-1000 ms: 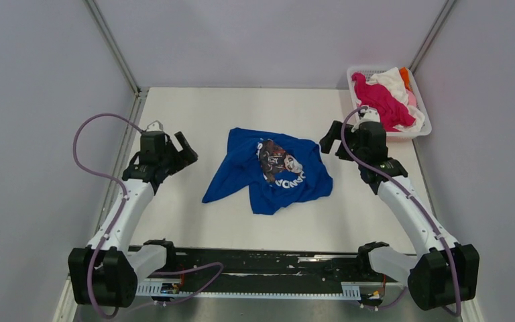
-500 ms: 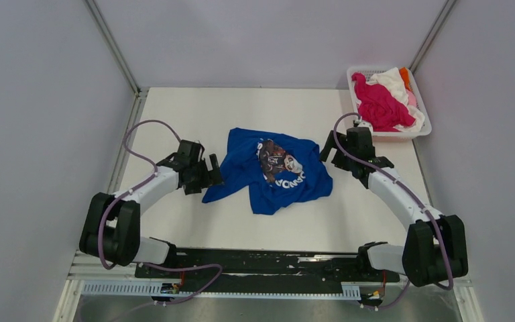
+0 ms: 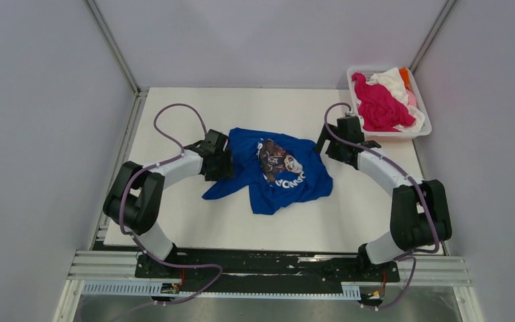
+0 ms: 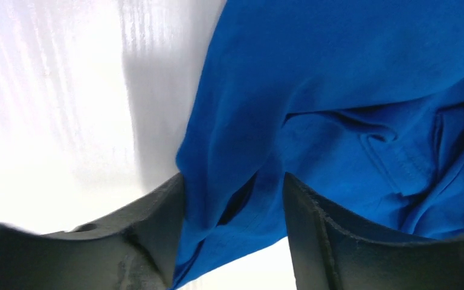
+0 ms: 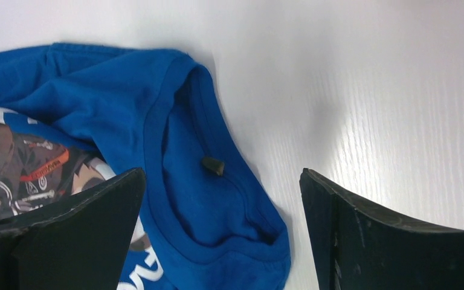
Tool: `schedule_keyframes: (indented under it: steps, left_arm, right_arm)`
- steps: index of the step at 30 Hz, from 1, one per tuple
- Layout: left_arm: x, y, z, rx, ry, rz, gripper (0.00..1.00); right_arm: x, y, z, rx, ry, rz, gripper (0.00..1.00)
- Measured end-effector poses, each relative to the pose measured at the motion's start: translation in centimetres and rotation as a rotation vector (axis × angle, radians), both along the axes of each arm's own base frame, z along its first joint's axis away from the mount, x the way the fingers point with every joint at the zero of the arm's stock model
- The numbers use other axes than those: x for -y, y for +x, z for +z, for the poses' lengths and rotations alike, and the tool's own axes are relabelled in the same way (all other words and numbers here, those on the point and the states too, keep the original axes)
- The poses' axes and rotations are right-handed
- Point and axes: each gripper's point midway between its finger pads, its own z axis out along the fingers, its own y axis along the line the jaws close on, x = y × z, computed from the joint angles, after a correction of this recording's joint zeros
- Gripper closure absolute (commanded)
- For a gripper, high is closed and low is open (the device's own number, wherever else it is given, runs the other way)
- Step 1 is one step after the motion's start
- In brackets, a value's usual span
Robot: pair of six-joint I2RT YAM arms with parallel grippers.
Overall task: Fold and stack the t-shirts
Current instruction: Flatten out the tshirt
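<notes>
a: what has just changed?
b: my left gripper point(image 4: 232, 235) and right gripper point(image 5: 222, 181) have come down to the blue shirt point(image 3: 278, 184). a second ago they hung high and well clear of it. now each is down at one side of it.
a: where is the shirt?
b: mid-table, crumpled, print point(image 3: 275, 161) up, just where it lay before. the other shirts point(image 3: 382, 104) are heaped in the basket point(image 3: 426, 129) at the far right corner.
a: your left hand?
b: it was spread wide a moment ago and has begun to narrow. it sits at the shirt's left edge with a fold of blue cloth between its fingers point(image 4: 151, 241). cloth lies against both of them, but i'd say it isn't pinched yet.
a: and the right?
b: spread wide, holding nothing, low over the collar point(image 5: 155, 139) on the shirt's right side. the neck opening sits between its fingers.
a: what does that mean for the job?
b: i judge the reach is over and the grab is starting. nothing is folded or stacked yet. i reckon i'm taking two sides so i can lift the shirt and spread it flat before any fold. the left is ahead. the right has yet to come down on the collar and close.
a: any risk?
b: the left may catch two layers, so the shirt could come up bunched.
</notes>
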Motion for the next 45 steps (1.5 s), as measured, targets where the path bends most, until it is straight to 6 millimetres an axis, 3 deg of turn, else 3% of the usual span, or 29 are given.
schedule_keyframes:
  steps: [1,5,6,10,13,17,20,27,29,30,32,34,38,40,43,45]
  left_arm:
    - [0.2,0.2,-0.1,0.002,0.004,-0.004,0.51]
    - [0.7,0.9,-0.4,0.014,0.022,-0.003,0.96]
    - [0.6,1.1,-0.4,0.018,0.030,-0.003,0.99]
    - [0.2,1.3,-0.4,0.031,0.055,0.017,1.00]
    - [-0.6,1.2,-0.2,0.040,0.096,0.031,1.00]
    - [-1.5,1.2,0.7,0.063,0.130,0.048,1.00]
    - [-1.8,1.4,1.5,0.090,0.139,0.056,1.00]
    - [-2.3,1.6,2.0,0.110,0.159,0.071,1.00]
    - [-2.5,1.5,2.0,0.109,0.165,0.073,1.00]
    - [-2.5,1.5,2.0,0.109,0.168,0.075,1.00]
    - [-2.6,1.5,2.0,0.109,0.172,0.077,1.00]
    - [-2.8,1.5,2.0,0.108,0.180,0.080,1.00]
    - [-3.8,1.5,2.9,0.125,0.227,0.104,1.00]
    - [-4.3,2.0,4.2,0.155,0.246,0.120,1.00]
    - [-4.7,3.5,8.4,0.261,0.251,0.149,1.00]
    - [-4.9,4.4,12.5,0.365,0.231,0.173,1.00]
  right_arm:
    - [-0.2,0.7,-0.2,-0.004,0.000,0.000,0.05]
    - [-1.1,3.9,-0.9,-0.013,0.003,0.017,0.13]
    - [-1.4,4.8,-1.2,-0.019,0.006,0.029,0.15]
    - [-2.1,7.5,-3.1,-0.042,0.000,0.059,0.19]
    - [-2.6,8.5,-4.6,-0.068,-0.005,0.079,0.22]
    - [-3.2,8.9,-6.2,-0.093,-0.026,0.117,0.28]
    - [-4.3,9.4,-6.1,-0.080,-0.040,0.148,0.37]
    - [-7.3,8.7,-6.4,-0.072,-0.047,0.215,0.42]
    - [-7.9,8.5,-6.5,-0.066,-0.055,0.224,0.57]
    - [-8.0,8.4,-6.6,-0.063,-0.061,0.226,0.71]
    - [-8.0,8.2,-6.8,-0.059,-0.084,0.213,0.90]
    - [-8.0,7.9,-6.9,-0.056,-0.115,0.194,0.98]
    - [-6.8,8.1,-6.0,-0.030,-0.195,0.145,1.00]
    - [-6.0,8.2,-4.4,0.000,-0.234,0.121,1.00]
    - [-5.0,8.8,0.4,0.106,-0.268,0.098,1.00]
    - [-4.6,9.0,5.4,0.214,-0.268,0.089,1.00]
